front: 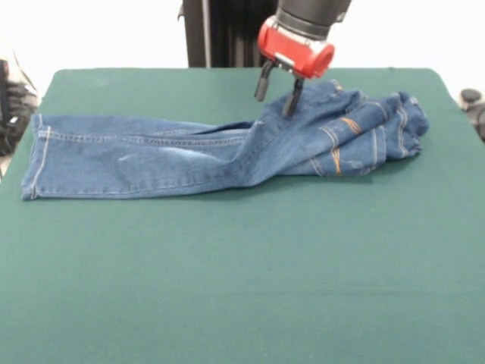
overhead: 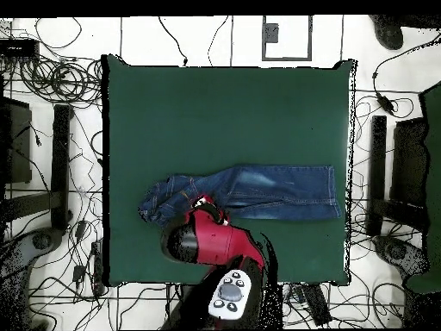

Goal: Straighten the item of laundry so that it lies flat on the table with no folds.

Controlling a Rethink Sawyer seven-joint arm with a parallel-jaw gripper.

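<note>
The item of laundry [front: 189,155] is a small pair of blue jeans with orange stitching on the dark green table [front: 242,288]. Its legs stretch flat toward the left of the front view, one over the other. The waist end is bunched in folds at the right [front: 371,133]. My gripper [front: 276,95] hangs open just above the jeans near the crotch, its two black fingers apart, one tip at the denim's far edge. In the overhead view the jeans [overhead: 258,191] lie across the table's middle, and the red gripper head [overhead: 207,226] covers part of the crumpled end.
Cables and stands [overhead: 60,172] ring the table [overhead: 224,112] on the floor. A dark object [front: 471,98] sits off the table's right edge in the front view. Bare green cloth spreads in front of the jeans.
</note>
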